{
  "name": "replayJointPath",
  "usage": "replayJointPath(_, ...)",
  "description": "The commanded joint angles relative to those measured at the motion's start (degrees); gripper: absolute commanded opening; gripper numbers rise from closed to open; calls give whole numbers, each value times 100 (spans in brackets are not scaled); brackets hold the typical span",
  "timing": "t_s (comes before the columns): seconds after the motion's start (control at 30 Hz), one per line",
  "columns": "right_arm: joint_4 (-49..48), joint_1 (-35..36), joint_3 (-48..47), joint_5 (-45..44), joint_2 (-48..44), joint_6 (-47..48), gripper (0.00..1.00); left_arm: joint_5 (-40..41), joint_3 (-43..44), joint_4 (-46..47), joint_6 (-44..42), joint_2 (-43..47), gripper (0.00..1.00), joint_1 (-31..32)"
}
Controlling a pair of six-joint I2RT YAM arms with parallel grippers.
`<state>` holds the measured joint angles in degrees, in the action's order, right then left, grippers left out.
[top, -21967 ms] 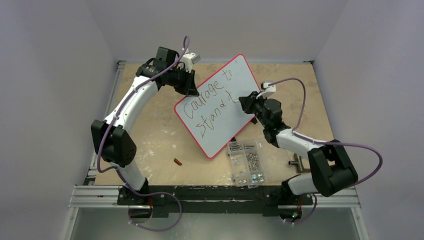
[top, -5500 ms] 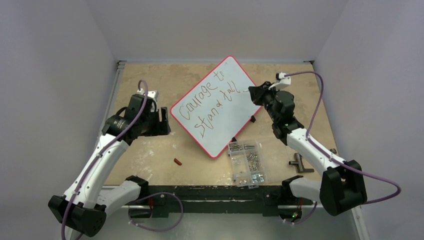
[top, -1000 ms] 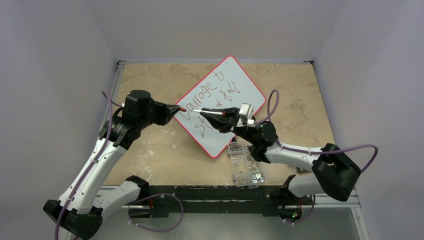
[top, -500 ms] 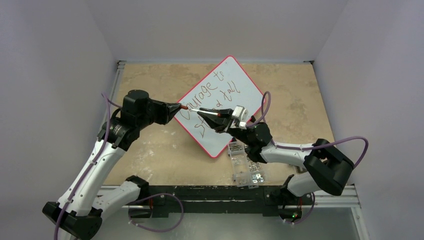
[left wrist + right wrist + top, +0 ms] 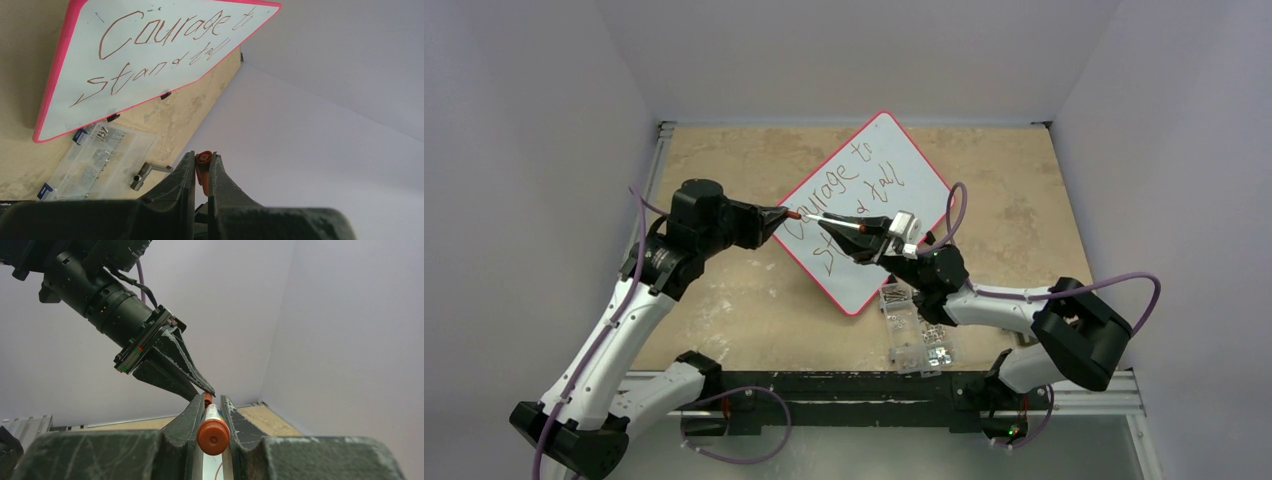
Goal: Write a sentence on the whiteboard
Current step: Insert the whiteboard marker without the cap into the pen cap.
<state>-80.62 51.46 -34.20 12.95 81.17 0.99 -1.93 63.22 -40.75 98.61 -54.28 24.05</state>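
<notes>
Near edge: both arms reach inward from their bases over the table (image 5: 744,300). A clear box of screws (image 5: 917,325) sits just past the right arm's base, close to the board's near corner; the left wrist view shows the box (image 5: 95,160) with a small metal T-piece (image 5: 145,174) lying beside it.

Mid-table, raised above the surface:
- Right end effector (image 5: 856,228) is clamped on a marker (image 5: 834,223). White barrel, red butt end facing the wrist camera (image 5: 213,435), held tight between the two fingers (image 5: 212,402). Tip points toward the left arm.
- Left end effector (image 5: 782,213) is pinched closed on a small orange-red cap (image 5: 793,213). The cap (image 5: 203,165) is gripped right at the fingertips (image 5: 202,156).
- Cap and marker tip are lined up end to end, with a small gap between them. The cap is not seated.

Beyond and beneath: the whiteboard (image 5: 904,205) lies flat on the table, turned diagonally, one corner toward the far wall. Red-pink rim, small black clips along the edge facing the box. The sentence (image 5: 849,190) reads "Courage to" over "stand tall" (image 5: 150,37). From above, the right end effector covers part of the lower line; the left wrist view shows both lines on the board (image 5: 60,117).
</notes>
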Motion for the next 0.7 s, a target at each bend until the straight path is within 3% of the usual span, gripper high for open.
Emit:
replayJointPath(0.0, -315, 52, -270, -38, 18, 121, 0, -133, 49, 185, 115, -21, 0, -33)
replayJointPath(0.67, -279, 127, -339, -52, 227, 127, 0, -231, 41, 200, 207, -51, 0, -33)
